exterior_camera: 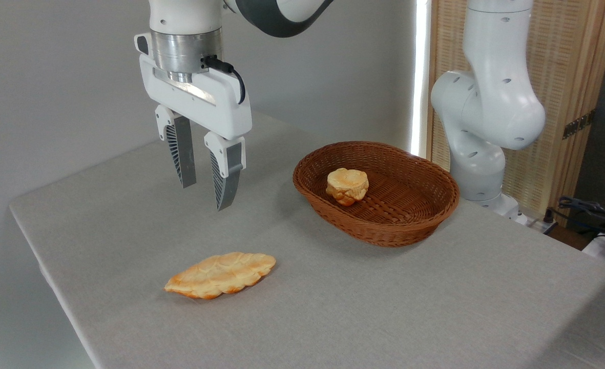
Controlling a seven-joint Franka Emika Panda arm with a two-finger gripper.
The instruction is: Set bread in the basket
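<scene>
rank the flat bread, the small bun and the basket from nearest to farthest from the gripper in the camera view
Measured from the gripper:
1. The flat bread, on the table below the fingertips, toward the front edge.
2. The basket, off to the right; its near rim comes closest.
3. The small bun, inside the basket, just past that rim.
</scene>
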